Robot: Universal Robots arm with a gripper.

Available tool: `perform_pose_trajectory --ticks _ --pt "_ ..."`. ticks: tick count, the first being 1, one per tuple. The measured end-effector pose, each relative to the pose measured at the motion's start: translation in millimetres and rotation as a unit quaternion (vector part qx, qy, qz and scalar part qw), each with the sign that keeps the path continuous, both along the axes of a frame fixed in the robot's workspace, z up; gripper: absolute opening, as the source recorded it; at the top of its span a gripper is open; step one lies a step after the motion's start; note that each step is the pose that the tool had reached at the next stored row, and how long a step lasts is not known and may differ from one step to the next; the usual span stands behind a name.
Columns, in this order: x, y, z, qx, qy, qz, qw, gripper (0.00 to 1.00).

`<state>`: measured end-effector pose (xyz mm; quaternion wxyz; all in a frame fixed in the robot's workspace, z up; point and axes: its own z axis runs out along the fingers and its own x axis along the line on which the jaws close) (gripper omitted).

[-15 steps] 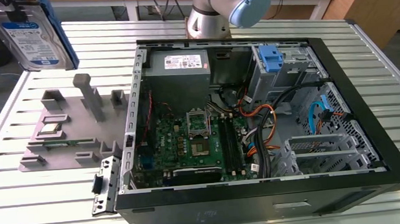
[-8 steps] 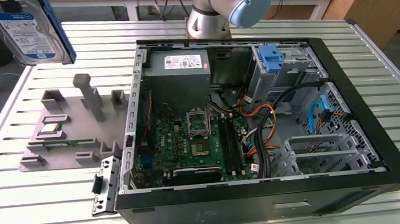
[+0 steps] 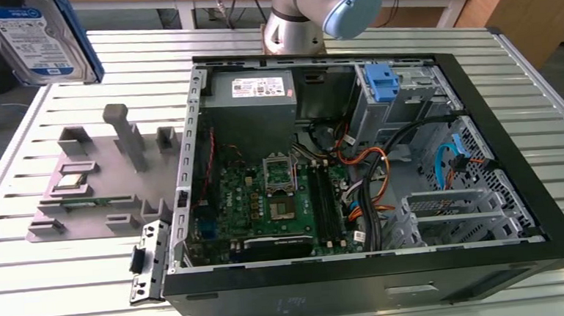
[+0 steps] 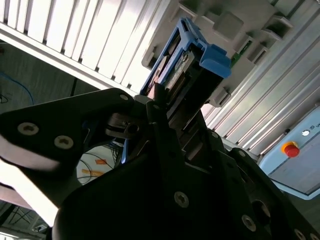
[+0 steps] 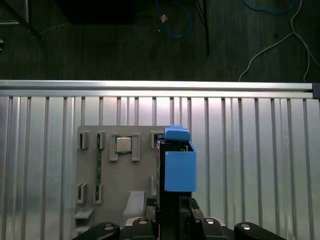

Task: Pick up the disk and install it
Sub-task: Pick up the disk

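The disk (image 3: 34, 37), a silver drive with a white-and-blue label in a blue bracket, hangs high in the air at the exterior view's far left, above the table's back corner. In both wrist views my gripper (image 5: 172, 207) is shut on the disk (image 5: 179, 167), whose blue bracket end sticks out past the black fingers (image 4: 159, 107). In the second wrist view the disk (image 4: 172, 62) shows edge-on between the jaws. It hovers over the grey fixture plate (image 5: 107, 195), well apart from the open computer case (image 3: 349, 290).
The case lies open on the slatted metal table (image 3: 35, 290), with a motherboard (image 3: 265, 203), cables, a grey power supply box (image 3: 251, 90) and a tall blue latch piece (image 3: 382, 82) at the drive cage. The arm's base (image 3: 299, 25) stands behind the case. A red stop button (image 4: 290, 148) sits nearby.
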<state>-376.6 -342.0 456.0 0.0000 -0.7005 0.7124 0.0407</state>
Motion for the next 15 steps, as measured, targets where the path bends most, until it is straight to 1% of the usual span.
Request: perform_pose_trajectory --ticks 5,15 --pt "0.0 0.0 4.7 0.0 0.0 0.0 1.0 0.35" --pt "0.0 0.0 5.9 0.0 0.0 0.0 1.0 0.35"
